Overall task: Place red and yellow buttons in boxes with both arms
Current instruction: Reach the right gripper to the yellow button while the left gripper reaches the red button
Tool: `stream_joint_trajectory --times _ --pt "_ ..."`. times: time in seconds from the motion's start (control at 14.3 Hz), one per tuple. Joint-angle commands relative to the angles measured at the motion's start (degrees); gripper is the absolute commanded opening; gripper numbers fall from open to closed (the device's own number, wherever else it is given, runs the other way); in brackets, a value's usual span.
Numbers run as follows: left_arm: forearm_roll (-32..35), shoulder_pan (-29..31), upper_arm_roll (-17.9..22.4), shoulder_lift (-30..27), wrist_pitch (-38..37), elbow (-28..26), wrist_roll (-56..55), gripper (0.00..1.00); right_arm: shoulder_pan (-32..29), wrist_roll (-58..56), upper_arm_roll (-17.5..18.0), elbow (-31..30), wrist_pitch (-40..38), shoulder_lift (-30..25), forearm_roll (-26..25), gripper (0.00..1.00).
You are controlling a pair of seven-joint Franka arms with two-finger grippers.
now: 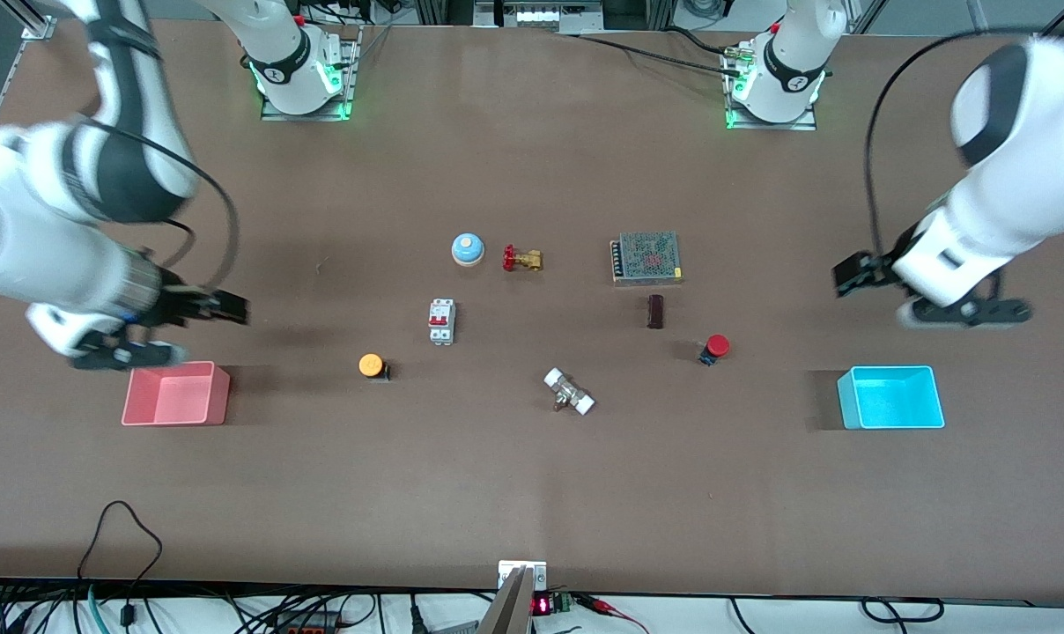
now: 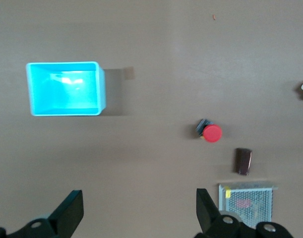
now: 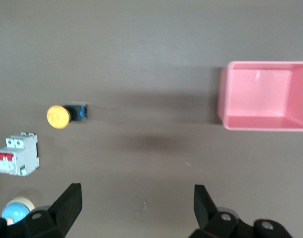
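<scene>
The red button point(image 1: 715, 347) stands on the brown table, toward the left arm's end, between the middle clutter and the cyan box point(image 1: 849, 401). The yellow button point(image 1: 372, 365) stands upright toward the right arm's end, with the pink box point(image 1: 219, 396) farther out that way. My left gripper point(image 1: 852, 274) hangs open over bare table beside the cyan box point(image 2: 101, 89); its wrist view shows the red button point(image 2: 211, 132) away from the empty gripper point(image 2: 140, 210). My right gripper point(image 1: 230, 308) hovers open high over the table beside the pink box point(image 3: 223, 101), apart from the yellow button point(image 3: 58, 116), nothing in it point(image 3: 138, 206).
In the middle of the table are a blue bell point(image 1: 467, 249), a brass valve point(image 1: 521, 260), a white circuit breaker point(image 1: 441, 321), a mesh-covered power supply point(image 1: 646, 257), a dark brown block point(image 1: 655, 311) and a white-capped fitting point(image 1: 569, 392).
</scene>
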Motion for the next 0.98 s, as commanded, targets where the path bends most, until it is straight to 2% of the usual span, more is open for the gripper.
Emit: stream_joint_trajectory --times 0.0,0.28,0.49,0.7,0.91 --pt "-0.9 0.1 -1.4 2.9 3.7 -1.0 -3.4 1.00 4.1 2.1 -0.4 1.1 2.7 4.1 0.4 1.00" --pt "-0.9 -2.5 -1.4 7.0 8.4 -2.0 -7.0 1.00 8.1 6.8 -0.5 1.8 6.4 9.3 -0.1 1.00" --pt "-0.8 -4.3 -1.3 8.2 17.3 -6.8 -9.9 1.00 10.2 8.3 -0.4 1.8 10.2 11.9 -1.4 1.00" --pt "-0.8 -5.8 -1.3 9.3 26.1 -12.1 -11.8 1.00 10.6 9.3 -0.4 1.9 10.7 13.3 -1.0 1.00" --pt "-0.5 -7.0 -1.2 11.9 32.0 -14.3 -14.1 1.00 11.7 10.8 -0.4 2.8 12.5 15.3 -0.9 1.00"
